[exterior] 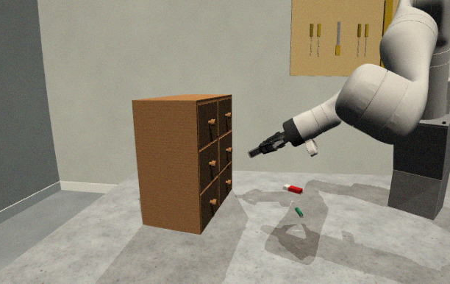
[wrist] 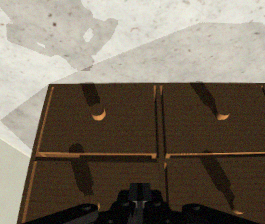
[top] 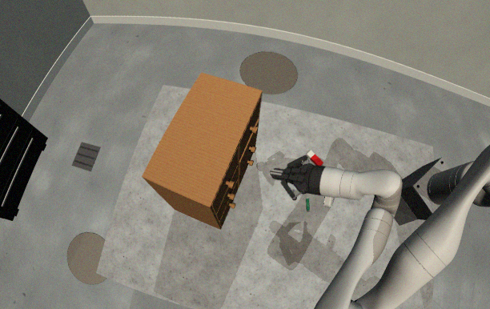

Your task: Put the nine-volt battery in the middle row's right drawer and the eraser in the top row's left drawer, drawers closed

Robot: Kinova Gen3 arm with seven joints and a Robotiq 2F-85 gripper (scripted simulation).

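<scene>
We see a tall rectangular chest of brown wood-grained panels (top: 198, 140) (exterior: 168, 162) (wrist: 159, 120) standing upright on a mottled grey tabletop (top: 194, 260) (exterior: 171, 261) (wrist: 173, 12). Its darker front has six drawers in two columns and three rows, each with a round pale-wood knob. In the exterior view we see all six drawer fronts sitting in the chest, with no drawer visibly pulled out.

Our black two-fingered pincer (top: 276, 174) (exterior: 253, 154) (wrist: 139, 196) is clenched on nothing, its fingertips together. It hangs above the tabletop in front of the chest, tilted downward and pointing toward the drawers, and the top and exterior views show it apart from the knobs. Behind it, our smooth light-grey arm (top: 360, 184) (exterior: 370, 103) reaches across from the side facing the drawers.

The eraser, which we take to be the small red-and-white rectangular block (top: 315, 158) (exterior: 293, 189), lies flat on the tabletop in front of the chest, well apart from it. A small green cylinder (top: 307, 205) (exterior: 298, 212) lies on its side near the block, not touching it. We cannot make out the nine-volt battery, so we cannot tell where it is.

Our wrist view takes in four drawer fronts, two whole and two partly cut off or covered by the pincer, with long dark shadows across them.
</scene>
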